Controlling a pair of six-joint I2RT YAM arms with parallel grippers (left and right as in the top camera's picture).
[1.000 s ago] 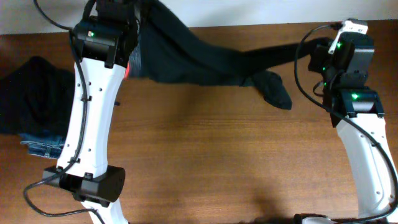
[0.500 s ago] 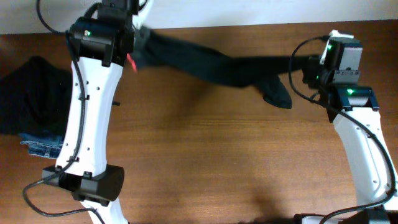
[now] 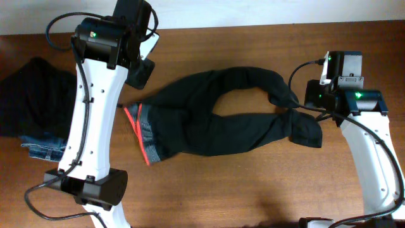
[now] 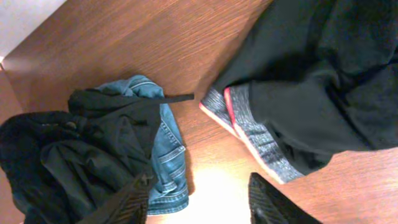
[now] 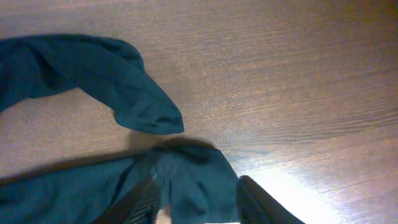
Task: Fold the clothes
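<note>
The black pants (image 3: 209,136) lie spread on the table, grey red-edged waistband (image 3: 142,134) at the left and both legs running right. One leg arcs up and ends near the other leg's cuff (image 3: 307,130). My left gripper (image 3: 140,71) hovers open above and left of the waistband (image 4: 249,124), with nothing between its fingers (image 4: 127,205). My right gripper (image 3: 304,106) is over the leg ends. In the right wrist view its fingers stand wide apart, with a cuff (image 5: 193,180) lying between them; the other cuff (image 5: 124,93) rests further off.
A heap of dark clothing (image 3: 31,95) with blue jeans (image 3: 44,147) sits at the table's left edge; the left wrist view shows these jeans (image 4: 165,149) and the black garment (image 4: 74,155) close to the waistband. Bare wood (image 3: 253,190) fills the front.
The pants, held stretched in the air along the table's back edge, now lie on the table. The left gripper has let go of the waistband. The right gripper came forward and lower.
</note>
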